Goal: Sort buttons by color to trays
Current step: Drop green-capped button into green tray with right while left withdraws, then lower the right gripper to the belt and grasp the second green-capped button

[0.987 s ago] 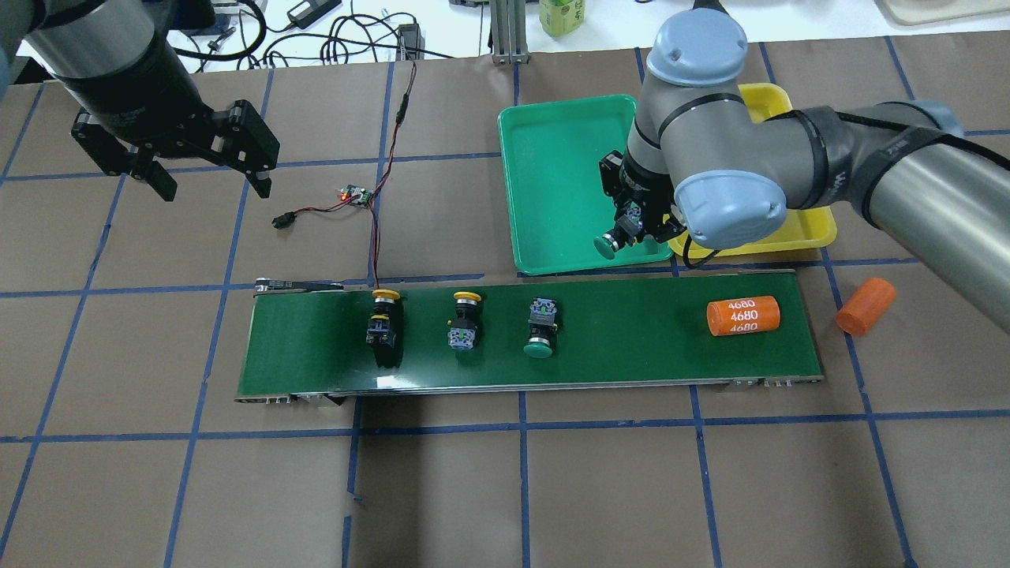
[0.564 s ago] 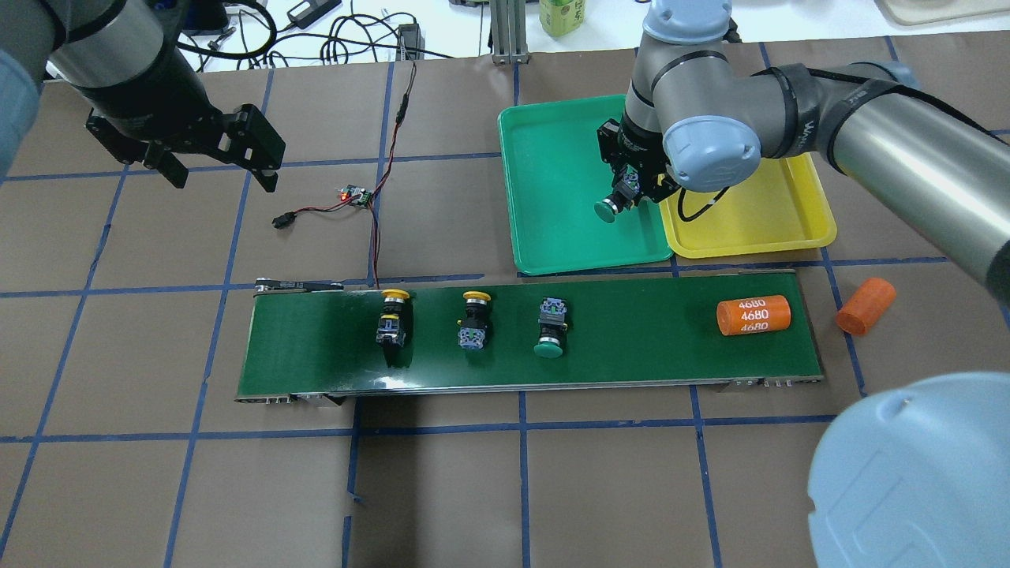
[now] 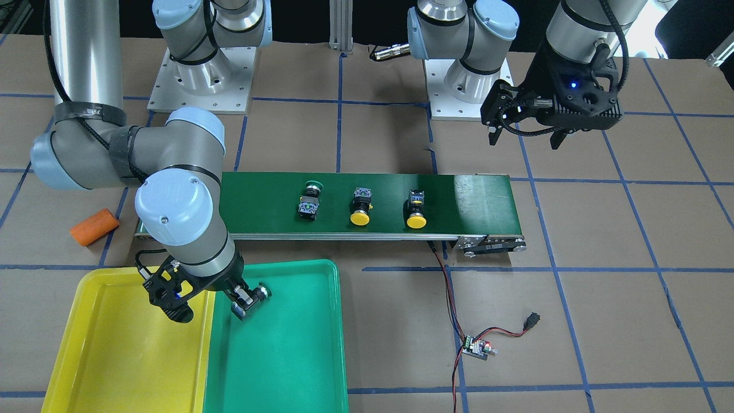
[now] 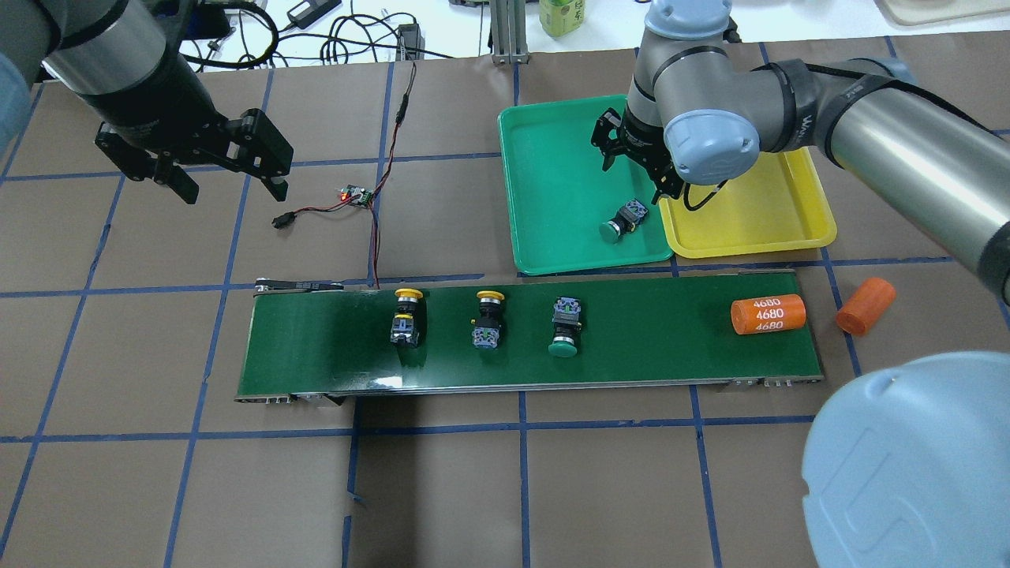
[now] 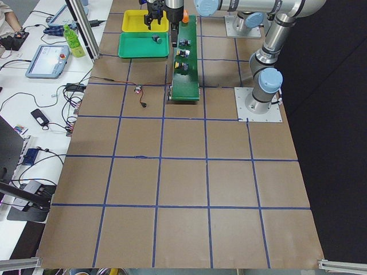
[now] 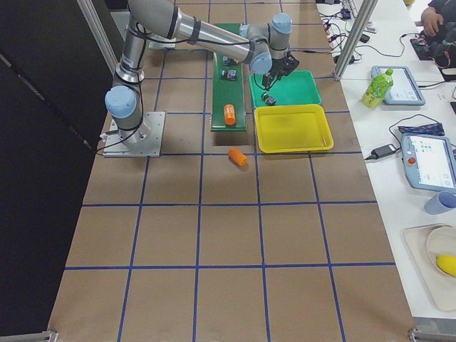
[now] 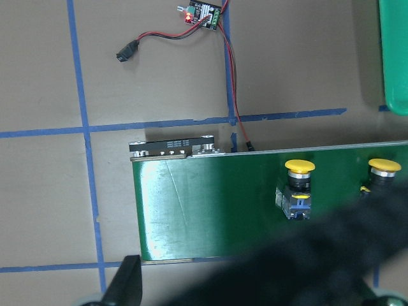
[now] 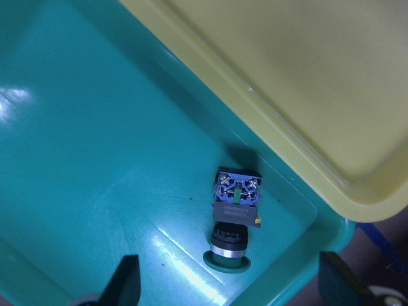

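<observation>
- The right gripper has just let go. A moment ago it was carrying a green button over the green tray. Now its jaws stand wide apart with nothing between them, a little above the tray.
- That button lies on its side on the tray floor, in the corner nearest the belt. It is just beside the yellow tray and clear of both fingers.
- I'd call that the first button sorted, and into the right colour, with three left to do.
- Everything on the belt sits a bit further toward the trays' end than a second ago, so the belt seems to be running.
- The left gripper hangs high above the belt's other end, jaws open and empty. It has barely shifted.
- There are four buttons in all. Two are green: the one in its tray and a second green button on the belt.
- The two yellow buttons are both on the belt.
- There are two trays, and the yellow one holds nothing yet.
- Of the two orange cylinders, one cylinder is on the belt and the other cylinder is on the table off its end.
</observation>
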{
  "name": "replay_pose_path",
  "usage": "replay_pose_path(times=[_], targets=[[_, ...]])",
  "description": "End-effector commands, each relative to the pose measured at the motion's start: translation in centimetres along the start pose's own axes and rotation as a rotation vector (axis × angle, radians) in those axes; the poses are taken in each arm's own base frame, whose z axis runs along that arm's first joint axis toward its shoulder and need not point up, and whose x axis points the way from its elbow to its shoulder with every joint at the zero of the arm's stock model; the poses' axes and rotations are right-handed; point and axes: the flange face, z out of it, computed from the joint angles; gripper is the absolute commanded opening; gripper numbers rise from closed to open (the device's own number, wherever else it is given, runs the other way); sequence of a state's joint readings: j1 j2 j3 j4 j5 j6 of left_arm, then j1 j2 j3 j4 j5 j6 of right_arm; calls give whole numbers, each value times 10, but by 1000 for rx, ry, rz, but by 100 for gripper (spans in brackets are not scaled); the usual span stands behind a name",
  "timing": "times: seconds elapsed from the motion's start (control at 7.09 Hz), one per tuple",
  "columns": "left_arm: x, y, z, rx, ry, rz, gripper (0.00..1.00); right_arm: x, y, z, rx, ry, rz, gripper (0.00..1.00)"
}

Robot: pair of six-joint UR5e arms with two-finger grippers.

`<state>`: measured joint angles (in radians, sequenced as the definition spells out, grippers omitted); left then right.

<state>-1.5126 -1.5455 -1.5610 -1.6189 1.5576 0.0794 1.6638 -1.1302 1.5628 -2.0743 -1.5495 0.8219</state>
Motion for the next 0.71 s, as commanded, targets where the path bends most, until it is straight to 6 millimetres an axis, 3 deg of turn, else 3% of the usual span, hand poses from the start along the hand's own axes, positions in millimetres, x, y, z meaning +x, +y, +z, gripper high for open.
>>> replay_pose_path(times=[0.0,0.14,0.28,0.42,0.56], targets=[[-1,-10,25,-14,6,-6,100,25,25,-54,-15,10,-105,100],[-9,-14,46,-15,-7,-14,100,43,40,-65,-41,33,-272,100],[-9,-13,36,46,-23,-18,100,62,60,-80,-64,61,-322,100],[-3,1,24,31,-22,-9,100,76,76,-81,-87,67,-378,100],[-8,3,-4,31,-48,-15,100,87,96,-77,-103,72,-458,100]])
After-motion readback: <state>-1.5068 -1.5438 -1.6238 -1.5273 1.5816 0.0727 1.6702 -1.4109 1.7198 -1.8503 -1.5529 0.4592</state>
